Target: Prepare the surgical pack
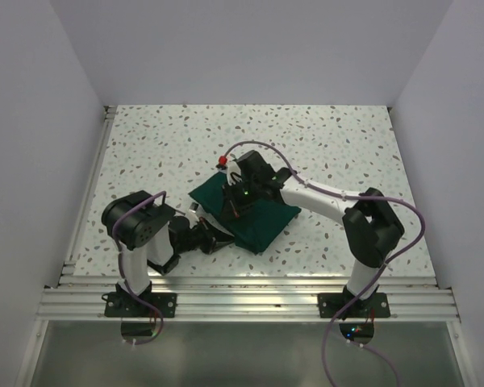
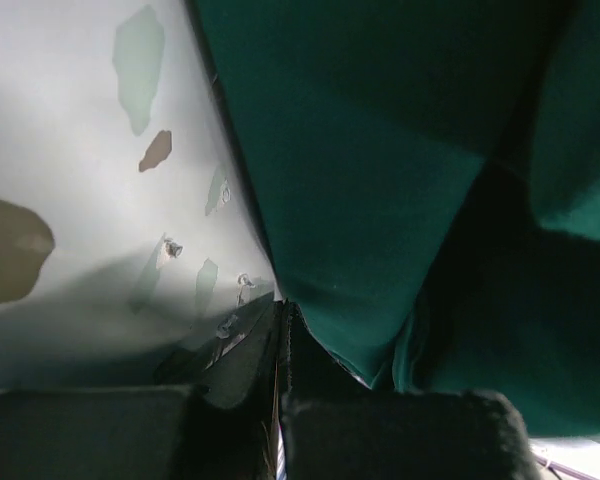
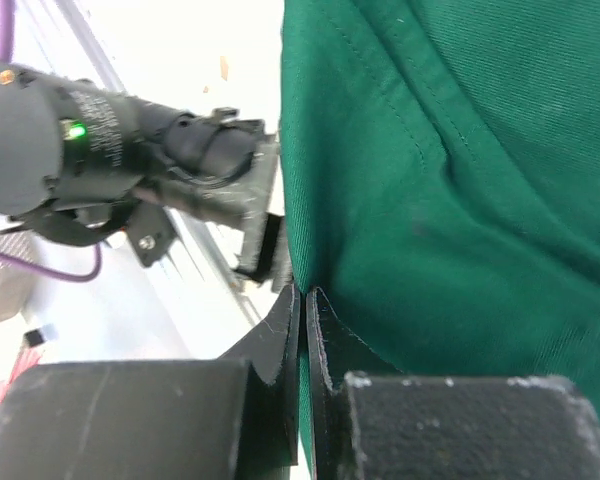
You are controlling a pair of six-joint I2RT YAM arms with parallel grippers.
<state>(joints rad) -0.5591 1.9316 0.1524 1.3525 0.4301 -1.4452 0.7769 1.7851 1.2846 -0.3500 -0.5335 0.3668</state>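
Observation:
The surgical pack point(image 1: 254, 216) is a dark green cloth lying partly folded in the middle of the speckled table. My right gripper point(image 1: 235, 206) stands over its left part. In the right wrist view the right gripper point(image 3: 304, 300) is shut, with a fold of the green cloth point(image 3: 450, 190) pinched between its fingers. My left gripper point(image 1: 213, 239) is at the cloth's near left edge. In the left wrist view the left gripper point(image 2: 283, 312) is shut, and the cloth's edge point(image 2: 360, 200) runs into its tips and drapes over the right finger. No steel tray is in view.
The speckled table point(image 1: 161, 153) is walled in by white panels at the left, back and right. An aluminium rail point(image 1: 250, 302) runs along the near edge. A small red part point(image 1: 223, 162) sits by the right arm's purple cable. The left arm's wrist point(image 3: 130, 150) shows close beside the cloth.

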